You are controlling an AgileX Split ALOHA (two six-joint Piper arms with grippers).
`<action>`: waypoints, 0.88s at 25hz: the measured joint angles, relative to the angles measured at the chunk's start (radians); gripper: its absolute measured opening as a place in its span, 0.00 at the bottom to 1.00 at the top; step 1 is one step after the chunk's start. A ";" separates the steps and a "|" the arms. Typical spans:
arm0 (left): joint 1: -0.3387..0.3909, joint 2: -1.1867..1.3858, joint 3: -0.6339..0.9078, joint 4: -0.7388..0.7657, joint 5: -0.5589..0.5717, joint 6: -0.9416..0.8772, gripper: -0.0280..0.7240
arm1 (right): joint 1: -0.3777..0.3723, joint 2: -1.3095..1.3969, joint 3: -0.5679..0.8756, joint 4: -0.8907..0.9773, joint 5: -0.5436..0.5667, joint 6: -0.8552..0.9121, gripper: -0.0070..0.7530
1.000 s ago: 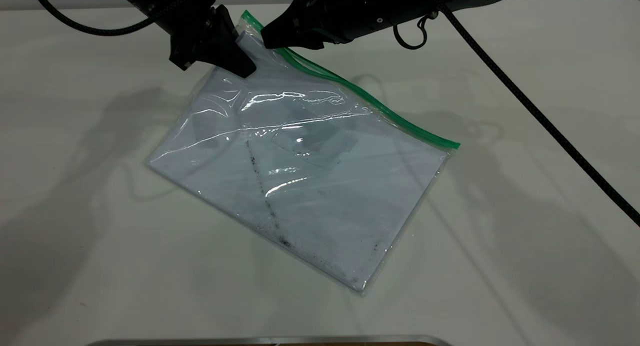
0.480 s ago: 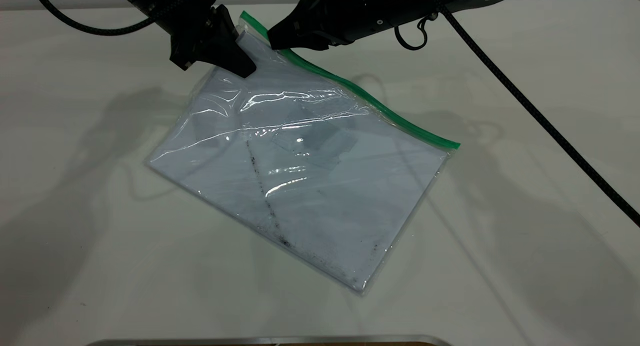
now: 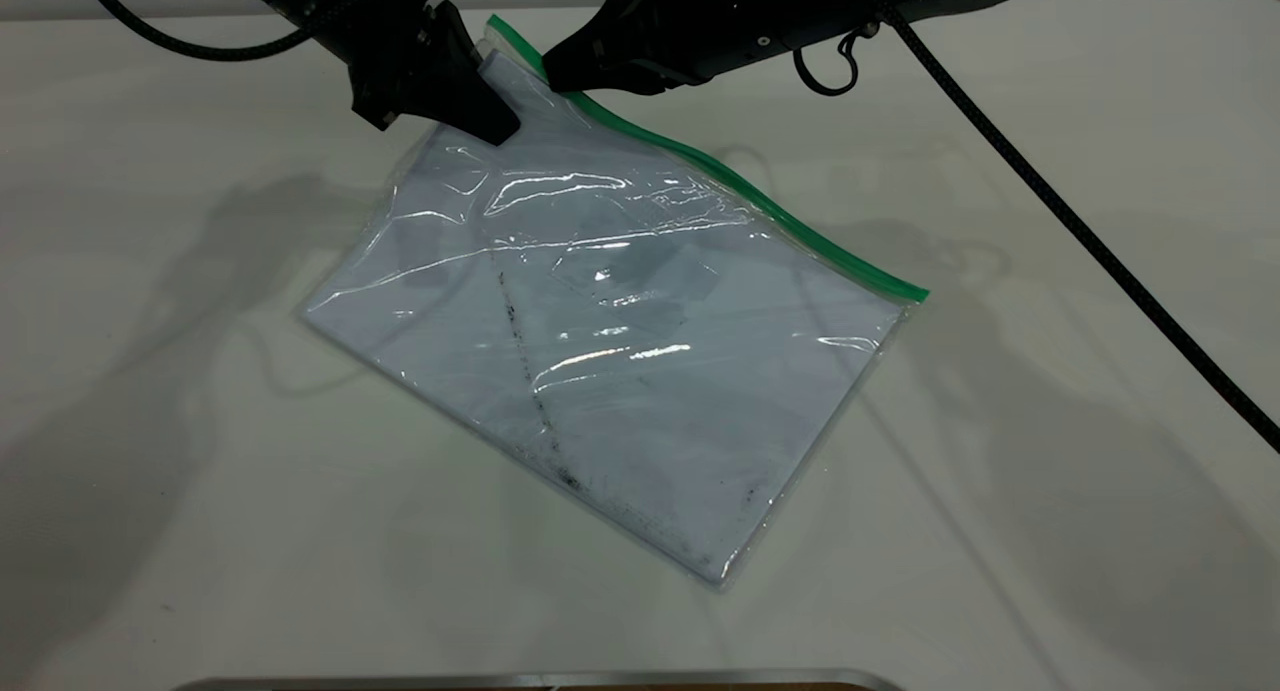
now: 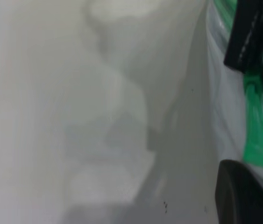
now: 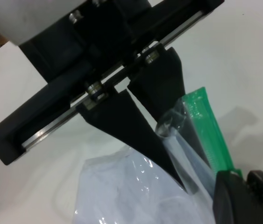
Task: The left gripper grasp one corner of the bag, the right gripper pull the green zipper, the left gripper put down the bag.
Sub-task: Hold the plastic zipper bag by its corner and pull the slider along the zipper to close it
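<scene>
The bag (image 3: 620,371), a clear pouch with white sheets and a dark diagonal smudge, lies slanted on the white table with its far left corner (image 3: 497,33) raised. My left gripper (image 3: 490,121) is shut on that corner just below the green strip; its fingers (image 5: 131,130) pinch the plastic in the right wrist view. The green zipper (image 3: 760,206) runs along the far edge. My right gripper (image 3: 556,73) is shut on the zipper (image 5: 206,126) close to the held corner, the green strip passing between its fingers (image 5: 231,200). The left wrist view shows blurred green (image 4: 259,135) beside one finger (image 4: 243,200).
The right arm's black braided cable (image 3: 1100,261) crosses above the table's right side. A metal edge (image 3: 540,681) lies along the near border. Bare white table (image 3: 1000,521) surrounds the bag.
Both grippers and the held corner shifted slightly right. The bag slid a little right with them. The double green line near the right gripper now reads as one.
</scene>
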 joint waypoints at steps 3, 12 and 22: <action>0.000 0.000 0.000 -0.002 0.000 0.000 0.11 | -0.003 0.000 0.000 0.000 0.000 0.000 0.05; 0.003 0.000 0.000 -0.022 0.003 -0.001 0.11 | -0.027 0.000 -0.004 -0.067 0.001 -0.001 0.05; 0.027 -0.013 0.000 -0.052 0.020 -0.005 0.11 | -0.044 0.000 -0.004 -0.111 -0.005 0.001 0.05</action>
